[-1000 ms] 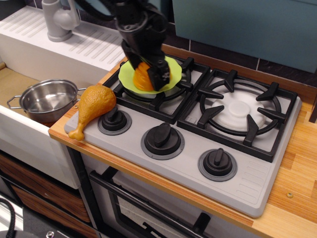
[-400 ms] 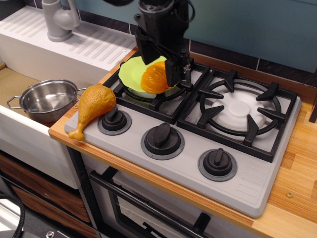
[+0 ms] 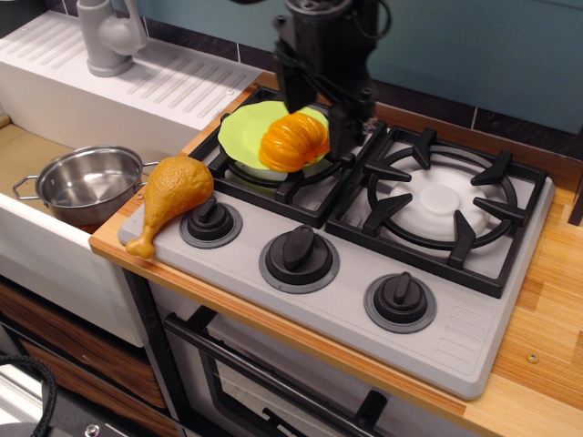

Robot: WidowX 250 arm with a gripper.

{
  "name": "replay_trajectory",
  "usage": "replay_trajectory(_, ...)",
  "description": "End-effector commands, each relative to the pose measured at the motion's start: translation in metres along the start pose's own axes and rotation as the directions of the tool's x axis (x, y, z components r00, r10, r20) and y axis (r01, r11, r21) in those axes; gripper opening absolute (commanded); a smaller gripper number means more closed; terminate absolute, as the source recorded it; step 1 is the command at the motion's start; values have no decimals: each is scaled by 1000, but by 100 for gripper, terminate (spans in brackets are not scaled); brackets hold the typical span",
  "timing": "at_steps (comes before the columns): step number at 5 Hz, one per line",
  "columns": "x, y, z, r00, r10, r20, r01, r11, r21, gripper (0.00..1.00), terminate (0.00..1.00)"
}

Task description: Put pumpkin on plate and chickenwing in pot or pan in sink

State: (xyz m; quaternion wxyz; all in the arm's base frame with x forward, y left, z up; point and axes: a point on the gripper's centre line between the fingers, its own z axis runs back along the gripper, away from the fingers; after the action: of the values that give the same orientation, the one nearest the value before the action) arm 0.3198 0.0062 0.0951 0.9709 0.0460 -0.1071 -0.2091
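The ribbed orange pumpkin [image 3: 293, 141] lies on the right side of the lime-green plate [image 3: 241, 132], which sits on the left burner grate. My gripper [image 3: 323, 114] hangs just above and to the right of the pumpkin, with its jaws apart and holding nothing. The orange-brown chickenwing [image 3: 173, 196] lies on the stove's front left corner, bone end towards the counter edge. The steel pot [image 3: 86, 182] stands in the sink [image 3: 23, 155] at the left.
A grey tap [image 3: 109, 36] and a ridged white drainboard [image 3: 173, 82] are behind the sink. The right burner [image 3: 442, 200] has a black grate. Three black knobs [image 3: 299, 257] line the stove front. Wooden counter runs along the right [image 3: 547, 300].
My gripper has let go of the pumpkin and moved up and to the right. The pumpkin now rests in plain view on the plate's right side.
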Motion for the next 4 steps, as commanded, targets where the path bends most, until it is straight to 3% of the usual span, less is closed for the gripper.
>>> replay_trajectory(1, 13, 10, 22, 998, 11, 70, -14, 999, 42, 100, 0)
replay_trajectory(2, 13, 10, 22, 998, 11, 70, -14, 999, 42, 100, 0)
replay_trajectory(3, -7, 31, 31, 994, 35, 108, -43, 996, 74, 100, 0)
replay_trajectory(4, -21, 55, 37, 983, 59, 172, -72, 995, 70, 100, 0)
